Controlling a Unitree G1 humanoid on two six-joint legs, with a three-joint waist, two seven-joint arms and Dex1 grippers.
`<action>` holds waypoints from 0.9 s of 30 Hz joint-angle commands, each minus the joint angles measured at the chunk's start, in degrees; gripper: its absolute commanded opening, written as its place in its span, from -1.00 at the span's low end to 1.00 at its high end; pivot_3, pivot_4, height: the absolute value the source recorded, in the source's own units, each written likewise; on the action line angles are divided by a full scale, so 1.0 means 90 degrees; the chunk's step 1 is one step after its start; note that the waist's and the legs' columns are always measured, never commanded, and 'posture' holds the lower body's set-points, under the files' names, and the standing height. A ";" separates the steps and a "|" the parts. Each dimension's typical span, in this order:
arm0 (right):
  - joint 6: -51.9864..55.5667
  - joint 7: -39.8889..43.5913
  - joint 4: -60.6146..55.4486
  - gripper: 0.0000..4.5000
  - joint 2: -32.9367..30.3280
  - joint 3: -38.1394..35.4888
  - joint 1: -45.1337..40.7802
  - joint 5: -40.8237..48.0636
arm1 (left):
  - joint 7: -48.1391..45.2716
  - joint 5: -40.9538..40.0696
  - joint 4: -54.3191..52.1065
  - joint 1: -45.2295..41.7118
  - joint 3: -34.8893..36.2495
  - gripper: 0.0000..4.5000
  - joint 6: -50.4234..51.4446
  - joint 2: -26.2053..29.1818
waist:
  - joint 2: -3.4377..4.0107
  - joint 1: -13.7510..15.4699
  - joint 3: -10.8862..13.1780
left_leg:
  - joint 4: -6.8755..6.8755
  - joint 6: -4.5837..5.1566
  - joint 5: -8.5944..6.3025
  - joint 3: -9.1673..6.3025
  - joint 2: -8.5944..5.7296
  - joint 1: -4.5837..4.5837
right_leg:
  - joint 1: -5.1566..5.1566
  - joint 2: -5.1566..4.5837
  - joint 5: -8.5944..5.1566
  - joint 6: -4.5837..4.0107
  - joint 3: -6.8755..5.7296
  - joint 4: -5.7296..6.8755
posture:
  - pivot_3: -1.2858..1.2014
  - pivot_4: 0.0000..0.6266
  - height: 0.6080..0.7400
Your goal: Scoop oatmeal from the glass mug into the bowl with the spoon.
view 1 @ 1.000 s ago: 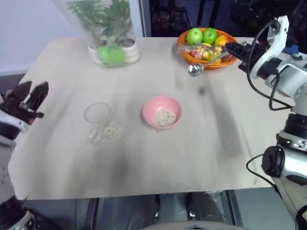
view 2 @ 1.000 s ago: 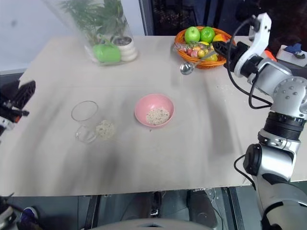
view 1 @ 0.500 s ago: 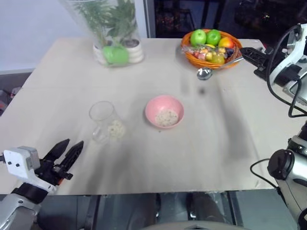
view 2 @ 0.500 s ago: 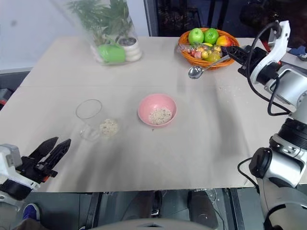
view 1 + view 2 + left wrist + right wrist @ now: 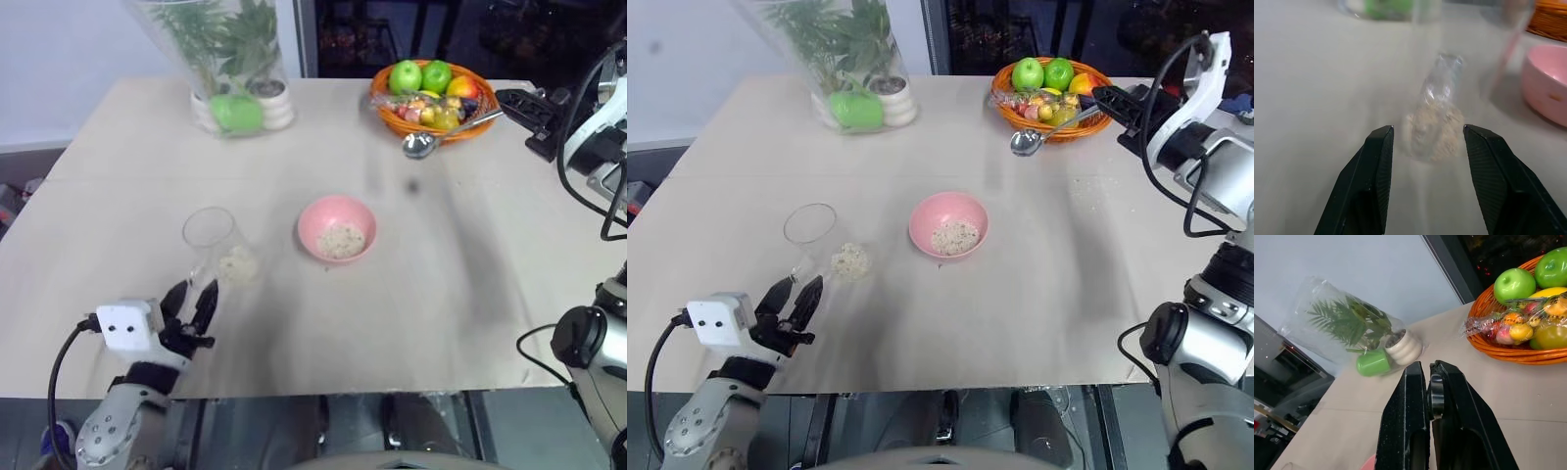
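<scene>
At the lower left of the frame my left gripper hangs with jaws parted and empty, just short of the glass mug at left of centre on the tabletop. Oatmeal lies heaped at the mug's base. Centre, the pink bowl holds more flakes. Upper right, my right gripper is clenched on the spoon before the fruit basket.

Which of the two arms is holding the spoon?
The right gripper, raised beside the fruit basket, is shut on the spoon. The left gripper is open and empty, near the glass mug.
</scene>
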 commanded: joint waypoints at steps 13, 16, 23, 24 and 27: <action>-0.0258 -0.0148 -0.0341 -1.00 -0.0276 0.0105 0.0070 0.0549 | 0.1046 0.0497 0.0214 -0.0615 -0.0228 -0.69 -0.0247 -0.0239 | 0.0000 0.0006 0.0000 | 0.0000 0.0000 0.0000 0.0001 0.0004 -0.0001 | 0.0000 0.0006 0.0000 0.0000 -0.0001 -0.0004 | 0.03 -0.52 1.00; -0.0297 -0.0152 -0.0326 -1.00 -0.0306 0.0150 0.0094 0.0590 | 0.1133 0.0541 0.0283 -0.0714 -0.0218 -0.69 -0.0257 -0.0220 | 0.0000 0.0007 0.0000 | 0.0000 0.0000 0.0000 0.0001 0.0004 -0.0001 | 0.0000 0.0007 0.0000 0.0000 -0.0002 -0.0005 | 0.03 -0.52 1.00; -0.0349 -0.0200 -0.0351 -1.00 -0.0322 0.0231 0.0131 0.0702 | 0.1182 0.0614 0.0512 -0.1065 -0.0220 -0.69 -0.0312 -0.0088 | 0.0000 0.0009 0.0000 | 0.0000 0.0000 0.0000 0.0001 0.0005 -0.0002 | 0.0000 0.0009 0.0000 0.0000 -0.0005 -0.0006 | 0.03 -0.52 1.00; -0.0352 -0.0210 -0.0363 -1.00 -0.0323 0.0240 0.0139 0.0723 | 0.1180 0.0616 0.0556 -0.1119 -0.0206 -0.69 -0.0316 -0.0062 | 0.0000 0.0009 0.0000 | 0.0000 0.0000 0.0000 0.0001 0.0005 -0.0002 | 0.0000 0.0009 0.0000 0.0000 -0.0005 -0.0006 | 0.03 -0.52 1.00; -0.0379 -0.0239 -0.0398 -1.00 -0.0345 0.0273 0.0179 0.0782 | 0.1153 0.0622 0.0659 -0.1215 -0.0206 -0.69 -0.0330 0.0021 | 0.0000 0.0009 0.0000 | 0.0000 0.0000 0.0000 0.0001 0.0006 -0.0002 | 0.0000 0.0010 0.0000 0.0000 -0.0006 -0.0006 | 0.03 -0.52 1.00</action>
